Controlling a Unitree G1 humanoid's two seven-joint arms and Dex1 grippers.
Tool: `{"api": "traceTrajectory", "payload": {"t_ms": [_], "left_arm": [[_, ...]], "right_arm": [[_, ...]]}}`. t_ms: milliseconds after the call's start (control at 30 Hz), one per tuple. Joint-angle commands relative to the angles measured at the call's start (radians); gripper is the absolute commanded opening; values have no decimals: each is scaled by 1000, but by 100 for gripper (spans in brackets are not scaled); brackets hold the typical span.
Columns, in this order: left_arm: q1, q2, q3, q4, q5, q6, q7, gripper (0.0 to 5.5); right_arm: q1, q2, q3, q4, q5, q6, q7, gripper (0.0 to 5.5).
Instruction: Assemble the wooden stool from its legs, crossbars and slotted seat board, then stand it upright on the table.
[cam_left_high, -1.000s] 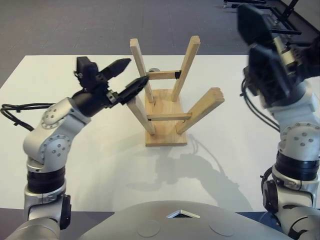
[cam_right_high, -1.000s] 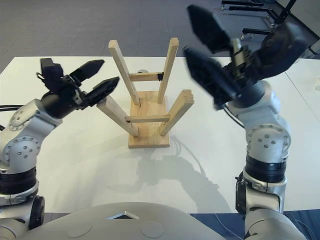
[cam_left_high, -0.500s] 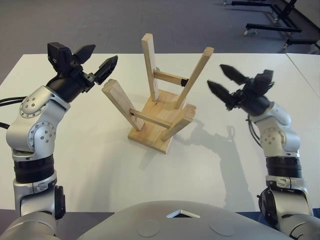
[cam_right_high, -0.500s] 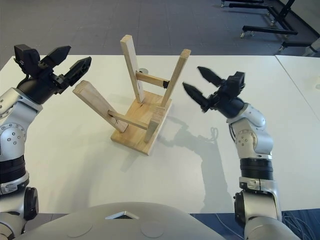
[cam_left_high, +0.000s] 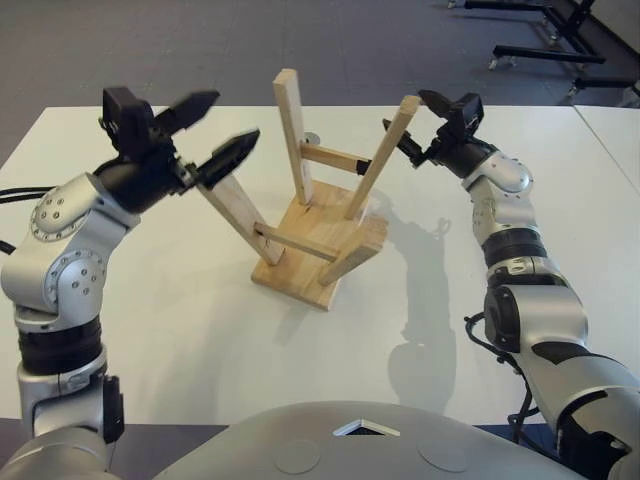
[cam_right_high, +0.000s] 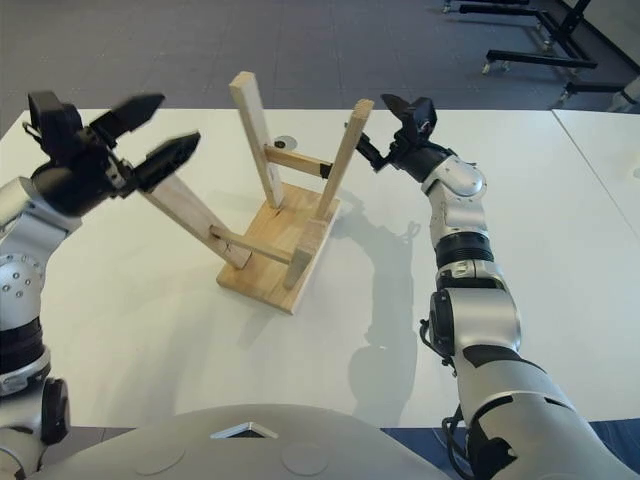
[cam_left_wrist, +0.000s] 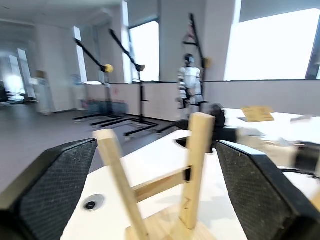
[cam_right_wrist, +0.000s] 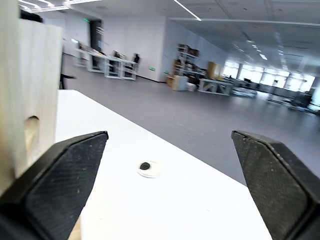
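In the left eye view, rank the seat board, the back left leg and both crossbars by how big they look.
1. seat board
2. back left leg
3. upper crossbar and lower crossbar: these look alike, and the upper one is farther away, so they are not ranked.

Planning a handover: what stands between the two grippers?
Two far legs of the upturned stool and their crossbar, between left gripper and right gripper; left eye view shows it.

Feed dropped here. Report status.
Left claw open near front leg. Right claw open at rear leg top. Stool inverted, seat board on table. Small disc behind.
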Motion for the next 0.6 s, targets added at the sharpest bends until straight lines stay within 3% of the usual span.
{"api": "traceTrajectory", "payload": {"t_ms": [33, 167, 300, 600], "left_arm": [[81, 38, -20, 49, 20, 12, -70, 432], [96, 51, -20, 244, 139, -81, -43, 432], [26, 38, -39, 342, 224, -163, 25, 432], [-107, -50, -43, 306, 228, -233, 107, 432]], "right_arm": [[106, -13, 50, -189, 80, 122, 261, 456], [333, -109, 122, -579, 202, 398, 428, 456], [554, -196, 147, -928, 281, 570, 417, 456], [623, -207, 87, -1004, 288, 607, 302, 456]]}}
